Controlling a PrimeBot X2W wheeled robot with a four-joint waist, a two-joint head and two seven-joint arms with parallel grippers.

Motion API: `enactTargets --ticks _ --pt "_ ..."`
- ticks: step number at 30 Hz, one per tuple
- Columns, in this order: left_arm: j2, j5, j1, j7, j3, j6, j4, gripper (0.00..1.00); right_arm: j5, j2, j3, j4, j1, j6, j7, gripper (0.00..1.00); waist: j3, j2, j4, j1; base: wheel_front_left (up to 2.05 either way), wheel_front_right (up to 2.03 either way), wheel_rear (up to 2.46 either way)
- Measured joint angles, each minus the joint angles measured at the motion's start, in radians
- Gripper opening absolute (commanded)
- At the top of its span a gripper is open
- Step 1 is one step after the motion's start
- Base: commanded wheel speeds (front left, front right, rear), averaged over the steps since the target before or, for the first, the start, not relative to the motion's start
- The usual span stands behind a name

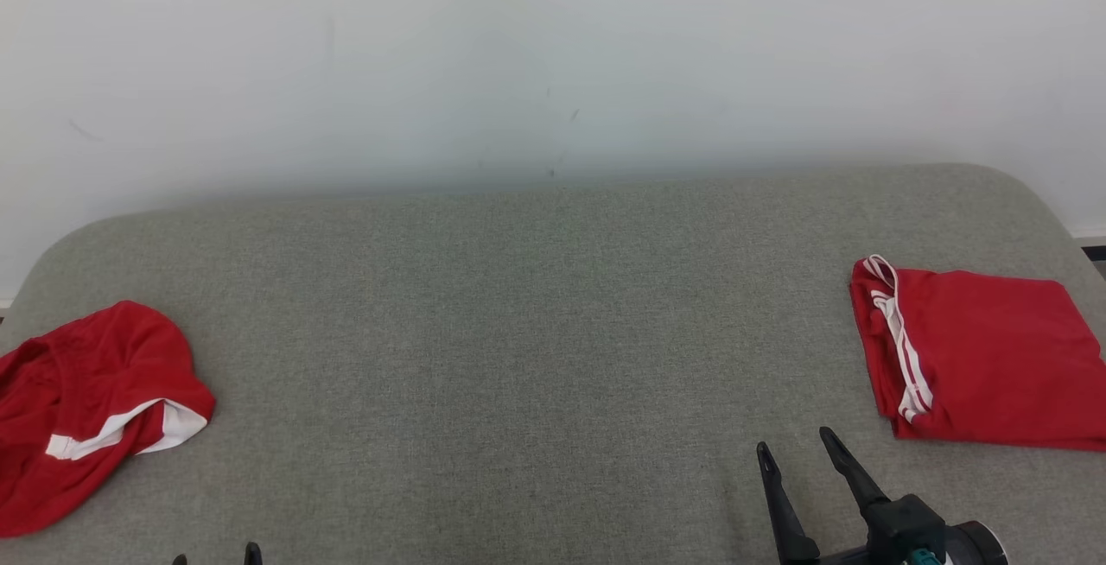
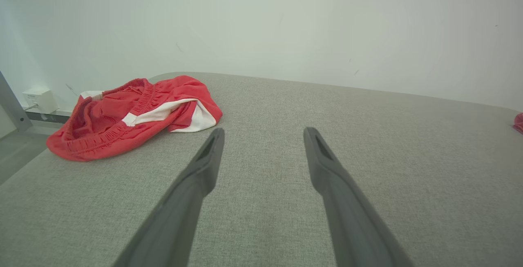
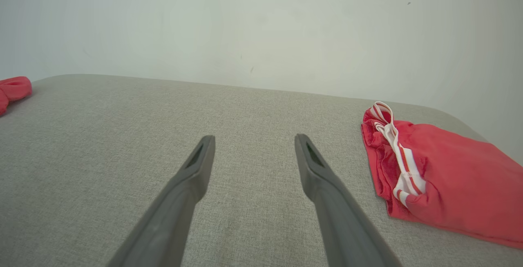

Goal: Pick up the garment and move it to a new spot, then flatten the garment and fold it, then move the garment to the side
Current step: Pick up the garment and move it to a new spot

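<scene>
A crumpled red garment [image 1: 82, 405] with white trim lies at the left edge of the grey padded table [image 1: 518, 332]; in the left wrist view this garment [image 2: 130, 114] sits up and left of my left gripper [image 2: 263, 132], which is open and empty. The left fingertips [image 1: 252, 551] barely show at the bottom of the head view. A neatly folded red garment [image 1: 981, 358] with white stripes rests at the right edge. My right gripper [image 1: 795, 441] stands open and empty just left of its near corner, apart from the folded garment [image 3: 445, 181], with nothing between the fingers of this gripper [image 3: 253, 138].
A pale wall [image 1: 553, 55] stands right behind the table's far edge. In the left wrist view a white wall socket box [image 2: 40, 99] sits beyond the table's left corner. Bare grey cloth stretches between the two garments.
</scene>
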Motion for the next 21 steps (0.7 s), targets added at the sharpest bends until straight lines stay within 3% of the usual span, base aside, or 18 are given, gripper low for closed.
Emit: enactTargets --ticks 11,21 --pt "0.0 -0.006 0.0 0.0 -0.003 -0.004 0.005 1.0 0.0 0.001 -0.006 -0.009 0.009 0.0 0.0 1.0 0.002 0.0 0.006 0.0 0.0 0.0 0.0" --pt "-0.001 0.0 0.0 0.0 0.008 -0.005 0.019 1.0 -0.002 0.001 -0.001 -0.012 0.021 0.0 -0.002 1.0 -0.005 0.0 0.082 0.0 0.0 0.0 0.0"
